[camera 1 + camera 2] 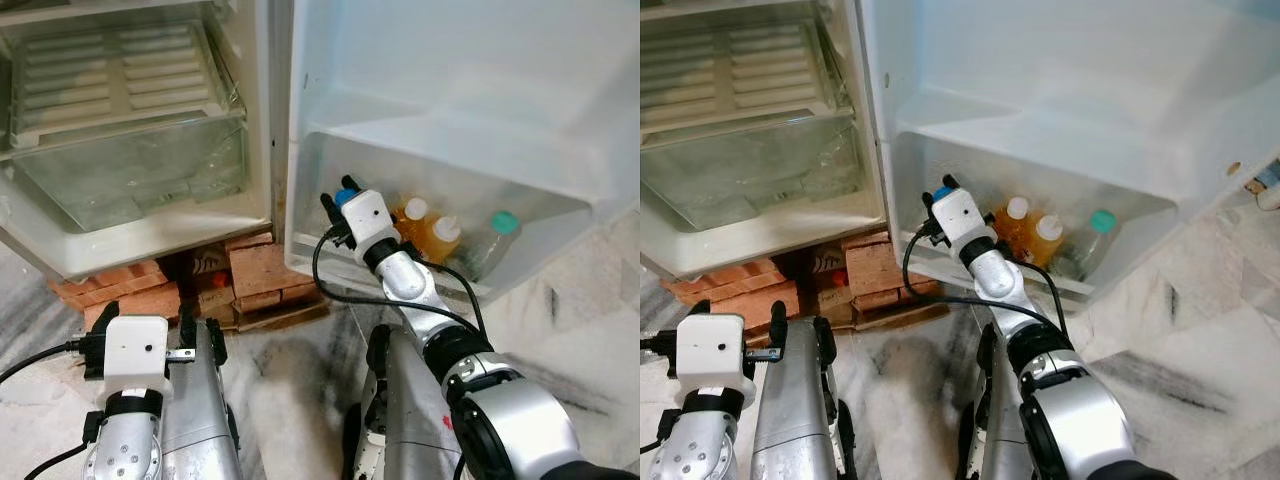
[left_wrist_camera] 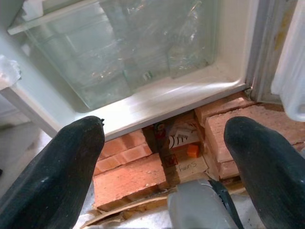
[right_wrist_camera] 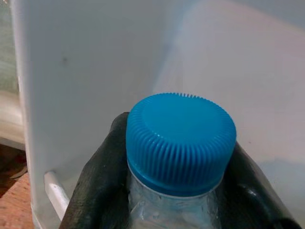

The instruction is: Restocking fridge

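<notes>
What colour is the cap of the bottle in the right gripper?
Blue, ribbed cap; clearest in the right wrist view.

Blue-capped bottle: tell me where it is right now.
The blue-capped bottle sits clamped in the right gripper at the left end of the fridge door bin, beside two orange bottles.

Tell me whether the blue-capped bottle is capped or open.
Capped. The ribbed blue cap sits on the neck of the blue-capped bottle, which the right hand grips below the cap, at the door shelf.
</notes>
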You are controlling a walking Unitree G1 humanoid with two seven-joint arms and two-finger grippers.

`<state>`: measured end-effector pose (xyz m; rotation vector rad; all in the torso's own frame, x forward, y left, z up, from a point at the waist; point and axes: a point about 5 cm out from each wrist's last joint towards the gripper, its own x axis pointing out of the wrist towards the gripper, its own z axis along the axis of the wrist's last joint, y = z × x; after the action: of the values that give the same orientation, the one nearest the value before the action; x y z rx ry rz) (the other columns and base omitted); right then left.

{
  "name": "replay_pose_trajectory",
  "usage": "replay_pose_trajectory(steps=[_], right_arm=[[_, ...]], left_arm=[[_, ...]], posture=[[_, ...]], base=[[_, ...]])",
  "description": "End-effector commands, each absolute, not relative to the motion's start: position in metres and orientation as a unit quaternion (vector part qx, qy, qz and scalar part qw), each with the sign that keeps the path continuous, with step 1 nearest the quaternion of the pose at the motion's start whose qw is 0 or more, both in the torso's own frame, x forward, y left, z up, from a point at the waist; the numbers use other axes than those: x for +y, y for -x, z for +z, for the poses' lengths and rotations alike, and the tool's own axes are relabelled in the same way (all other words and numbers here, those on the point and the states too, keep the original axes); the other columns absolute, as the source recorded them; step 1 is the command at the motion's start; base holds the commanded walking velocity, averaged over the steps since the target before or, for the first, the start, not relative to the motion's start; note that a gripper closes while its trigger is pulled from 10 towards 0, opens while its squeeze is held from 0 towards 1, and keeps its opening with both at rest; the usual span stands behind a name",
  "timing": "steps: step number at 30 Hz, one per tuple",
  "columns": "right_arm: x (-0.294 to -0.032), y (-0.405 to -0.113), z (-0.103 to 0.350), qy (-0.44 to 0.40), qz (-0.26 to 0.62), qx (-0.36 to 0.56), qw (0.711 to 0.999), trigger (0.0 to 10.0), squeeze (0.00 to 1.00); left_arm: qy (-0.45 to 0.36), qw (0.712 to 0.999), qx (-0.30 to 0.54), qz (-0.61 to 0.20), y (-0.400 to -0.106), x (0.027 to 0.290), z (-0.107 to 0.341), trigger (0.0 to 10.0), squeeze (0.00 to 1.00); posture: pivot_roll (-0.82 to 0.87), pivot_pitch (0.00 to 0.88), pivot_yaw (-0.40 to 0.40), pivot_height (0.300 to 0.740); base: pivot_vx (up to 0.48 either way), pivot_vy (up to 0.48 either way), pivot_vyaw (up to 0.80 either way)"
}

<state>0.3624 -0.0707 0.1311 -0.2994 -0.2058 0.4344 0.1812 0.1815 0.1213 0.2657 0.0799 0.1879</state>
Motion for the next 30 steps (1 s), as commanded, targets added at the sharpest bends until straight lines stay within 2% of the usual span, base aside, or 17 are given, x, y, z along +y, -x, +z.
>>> replay_pose_trajectory(steps=[1, 3, 4, 19, 30], right_arm=[[-0.085, -0.359, 0.106, 0.136, 0.205, -0.032, 0.969, 10.0, 0.00], [-0.088, -0.360, 0.106, 0.128, 0.202, -0.026, 0.971, 10.0, 0.00], [-0.091, -0.360, 0.106, 0.122, 0.200, -0.025, 0.972, 10.0, 1.00], [-0.115, -0.370, 0.132, 0.129, 0.180, -0.084, 0.971, 10.0, 1.00], [-0.124, -0.372, 0.153, 0.101, 0.173, -0.139, 0.970, 10.0, 1.00]], left_arm=[[-0.132, 0.986, 0.046, 0.091, -0.180, 0.180, 0.121, 10.0, 0.00], [-0.132, 0.986, 0.047, 0.091, -0.181, 0.180, 0.120, 10.0, 0.00], [-0.131, 0.986, 0.048, 0.090, -0.181, 0.179, 0.120, 10.0, 0.00], [-0.126, 0.988, 0.034, 0.078, -0.204, 0.175, 0.117, 10.0, 0.00], [-0.125, 0.989, 0.029, 0.076, -0.215, 0.174, 0.113, 10.0, 0.00]], posture=[[0.24, 0.283, -0.122, 0.480], [0.24, 0.275, -0.120, 0.480], [0.24, 0.264, -0.119, 0.480], [0.21, 0.187, -0.122, 0.480], [0.20, 0.121, -0.109, 0.480]], base=[[0.000, 0.000, 0.00], [0.000, 0.000, 0.00], [0.000, 0.000, 0.00], [0.000, 0.000, 0.00], [0.000, 0.000, 0.00]])
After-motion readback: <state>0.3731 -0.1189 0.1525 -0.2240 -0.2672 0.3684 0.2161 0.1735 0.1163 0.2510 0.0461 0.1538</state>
